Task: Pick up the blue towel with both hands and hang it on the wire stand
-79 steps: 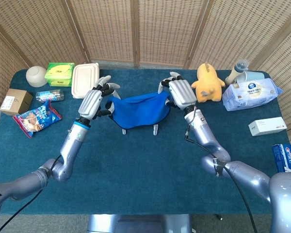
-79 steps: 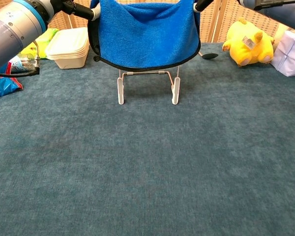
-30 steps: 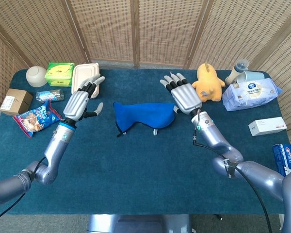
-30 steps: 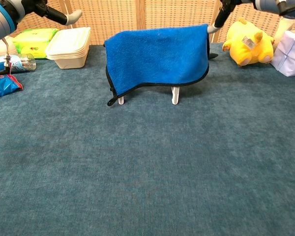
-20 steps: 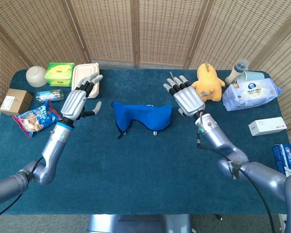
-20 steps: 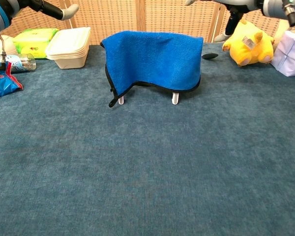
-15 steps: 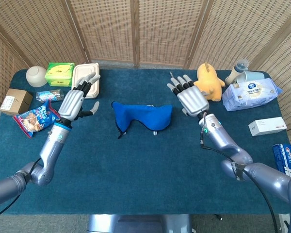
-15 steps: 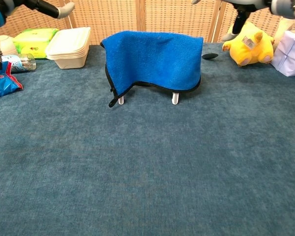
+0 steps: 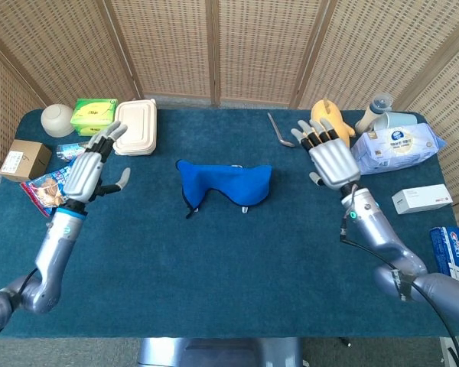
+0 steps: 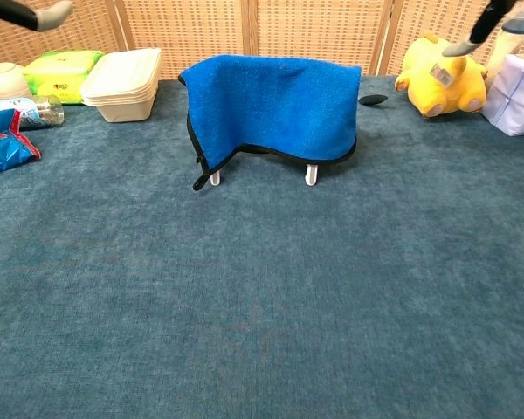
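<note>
Head view: the blue towel drapes over the wire stand — apparently stable. Left hand and right hand hover well apart, fingers spread, empty — retreat outward without snagging the cloth.

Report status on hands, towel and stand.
Left hand and right hand open, clear of the blue towel. Towel draped over wire stand, hanging lower on one side. Nothing in the way.

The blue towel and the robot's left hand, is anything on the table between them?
No. In the head view only bare blue tablecloth lies between the left hand and the blue towel.
</note>
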You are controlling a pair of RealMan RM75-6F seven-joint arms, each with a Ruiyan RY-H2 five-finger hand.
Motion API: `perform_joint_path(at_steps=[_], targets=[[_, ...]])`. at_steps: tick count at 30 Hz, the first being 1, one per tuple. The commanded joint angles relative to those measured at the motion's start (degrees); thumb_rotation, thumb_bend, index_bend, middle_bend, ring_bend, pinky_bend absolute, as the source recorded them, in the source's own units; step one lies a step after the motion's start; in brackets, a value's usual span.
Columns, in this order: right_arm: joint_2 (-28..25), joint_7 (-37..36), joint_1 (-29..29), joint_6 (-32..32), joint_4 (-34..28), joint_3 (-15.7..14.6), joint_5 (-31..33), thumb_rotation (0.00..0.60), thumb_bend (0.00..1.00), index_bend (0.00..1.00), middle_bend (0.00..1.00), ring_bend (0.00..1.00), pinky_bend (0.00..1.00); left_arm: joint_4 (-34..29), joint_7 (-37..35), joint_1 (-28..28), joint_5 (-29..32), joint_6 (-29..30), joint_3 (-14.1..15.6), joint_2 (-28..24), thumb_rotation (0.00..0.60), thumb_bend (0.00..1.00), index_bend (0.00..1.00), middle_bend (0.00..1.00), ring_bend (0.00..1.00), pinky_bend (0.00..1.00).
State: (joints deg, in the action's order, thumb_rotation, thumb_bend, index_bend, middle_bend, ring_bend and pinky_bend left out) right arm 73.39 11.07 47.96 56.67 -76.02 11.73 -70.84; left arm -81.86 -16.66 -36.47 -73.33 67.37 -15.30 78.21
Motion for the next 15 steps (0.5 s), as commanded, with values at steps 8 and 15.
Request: perform_joint_path(at_steps=[8,15], targets=[[-4.54,-5.16,-9.63,11.13,-9.07,-1.31,-2.05,0.6,0.33,0.0,0.11,0.09,0.14,-11.64,3.47,9.49,0.04,5.95,5.89,-7.3,0.6,0.57,0.14,0.01,0.0,0.0],[-8.16,-4.99,-17.34,16.74,-17.81,-4.56,-1.79,0.6,0.39,0.08,0.17,0.23,0.32,-16.17,7.82,16.63,-2.26,11.57,11.5,-10.06,0.6,0.57,0.17,0.04,0.0,0.0]])
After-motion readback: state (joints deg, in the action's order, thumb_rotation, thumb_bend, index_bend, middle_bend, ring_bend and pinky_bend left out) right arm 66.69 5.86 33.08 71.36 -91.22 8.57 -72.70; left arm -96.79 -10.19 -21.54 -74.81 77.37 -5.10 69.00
